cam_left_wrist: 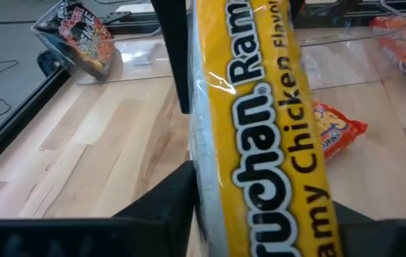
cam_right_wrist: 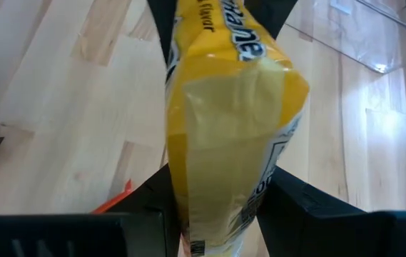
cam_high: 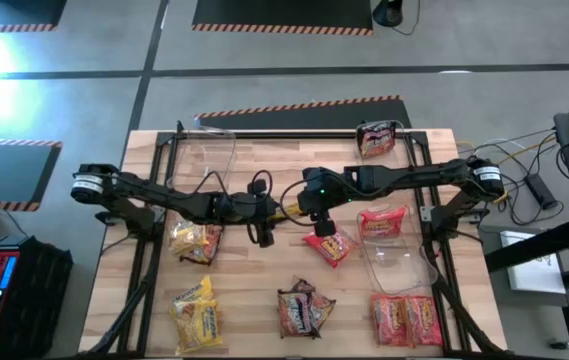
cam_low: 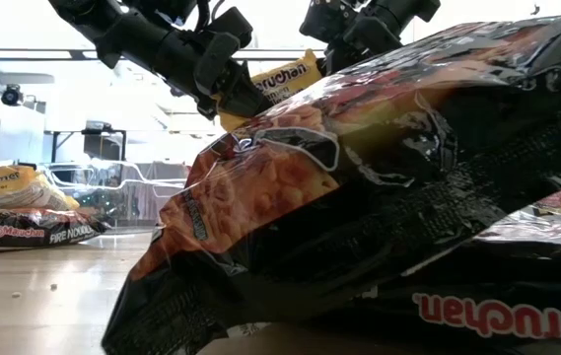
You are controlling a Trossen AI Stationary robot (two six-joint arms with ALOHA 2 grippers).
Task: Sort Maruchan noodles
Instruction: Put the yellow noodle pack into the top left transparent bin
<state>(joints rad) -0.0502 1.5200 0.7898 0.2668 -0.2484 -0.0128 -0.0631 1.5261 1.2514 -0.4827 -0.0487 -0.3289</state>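
From above, the yellow packet is almost wholly hidden: only a sliver shows at the middle of the frame, between the left pincer and the right pincer, which meet there over the counter. The wrist views fill in what the overhead view hides. In the left wrist view the yellow packet runs edge-on between the dark fingers, which are closed against it; part of its lettering is cut off at the frame's edges. In the right wrist view the same packet stands between that arm's fingers, which also press its sides, so both pincers grip it at once, lifted off the counter.

The low view is mostly blocked by a dark packet lying close to the lens; above it, at upper middle, the yellow packet shows with both pincers on it.

Only the overhead view lays out the rest: a red packet just below the pincers, two yellow packets at lower left, a dark packet at bottom middle, red packets at lower right, and another red one at the upper end of the clear bin on the right. A dark packet sits at the counter's upper edge, and a second clear bin lies upper left, its outline faint.
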